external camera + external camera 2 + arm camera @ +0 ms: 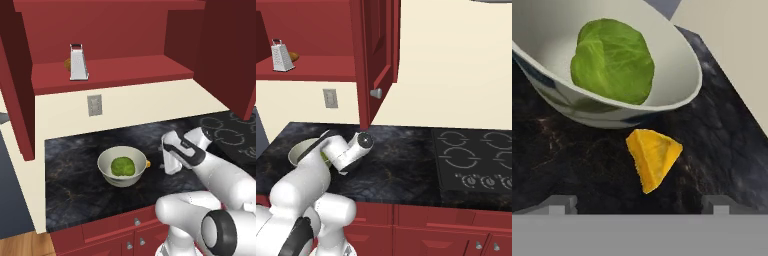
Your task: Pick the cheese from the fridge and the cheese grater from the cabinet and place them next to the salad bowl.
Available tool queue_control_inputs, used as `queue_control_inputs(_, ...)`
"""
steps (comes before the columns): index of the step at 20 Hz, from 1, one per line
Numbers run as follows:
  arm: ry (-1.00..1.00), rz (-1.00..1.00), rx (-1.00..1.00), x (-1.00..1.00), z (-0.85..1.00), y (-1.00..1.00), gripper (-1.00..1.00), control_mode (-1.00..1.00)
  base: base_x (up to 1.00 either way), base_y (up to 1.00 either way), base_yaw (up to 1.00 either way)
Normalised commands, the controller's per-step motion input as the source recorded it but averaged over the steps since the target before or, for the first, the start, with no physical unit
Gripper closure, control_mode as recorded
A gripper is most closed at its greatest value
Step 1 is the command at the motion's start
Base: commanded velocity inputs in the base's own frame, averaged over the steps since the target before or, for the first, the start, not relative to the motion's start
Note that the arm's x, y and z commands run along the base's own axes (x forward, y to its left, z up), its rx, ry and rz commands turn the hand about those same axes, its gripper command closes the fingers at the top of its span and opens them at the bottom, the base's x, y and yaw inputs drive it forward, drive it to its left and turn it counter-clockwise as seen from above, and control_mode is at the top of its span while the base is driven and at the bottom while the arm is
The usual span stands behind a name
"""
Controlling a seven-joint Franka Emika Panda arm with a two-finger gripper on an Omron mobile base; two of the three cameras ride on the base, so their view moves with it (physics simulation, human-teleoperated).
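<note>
The cheese (653, 157), a small yellow-orange wedge, lies on the dark counter just beside the salad bowl (682, 60), an off-white bowl with a green lettuce ball inside. My gripper (639, 204) hovers right beside the wedge, open, its fingertips (559, 202) well apart and touching nothing. From the left base view the cheese (148, 163) sits at the right rim of the bowl (106, 159), with the gripper (167, 164) just right of it. The silver cheese grater (78, 62) stands upright on the shelf of the open red cabinet (130, 72), and also appears as the grater (281, 56). The fridge is out of view.
A brown ball (294, 57) lies behind the grater. The cabinet doors (230, 55) (376, 60) hang open over the counter. A black cooktop (476, 160) lies to the right. A wall outlet (94, 105) sits below the shelf, and red drawers (125, 225) front the counter.
</note>
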Motion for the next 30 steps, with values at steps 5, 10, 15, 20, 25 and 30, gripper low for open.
queue_control_inputs(5,0.0,0.0,-0.2,-0.18,0.01,0.0,-1.0,-1.0,0.0,0.0,0.0)
queue_control_inputs(10,-0.01,0.0,-0.12,-0.37,0.33,0.01,-1.0,-1.0,0.0,0.0,0.0)
queue_control_inputs(15,-0.02,-0.01,-0.07,-0.32,0.45,0.15,-1.0,-1.0,0.0,0.0,0.0)
queue_control_inputs(20,-0.07,0.0,-0.04,-0.46,0.56,0.25,-1.0,-1.0,0.0,0.0,0.0)
queue_control_inputs(25,0.0,-0.05,0.0,-0.5,0.71,0.16,-1.0,-1.0,0.0,0.0,0.0)
queue_control_inputs(30,0.0,-0.2,0.08,-0.3,0.49,0.09,-1.0,-1.0,0.0,0.0,0.0)
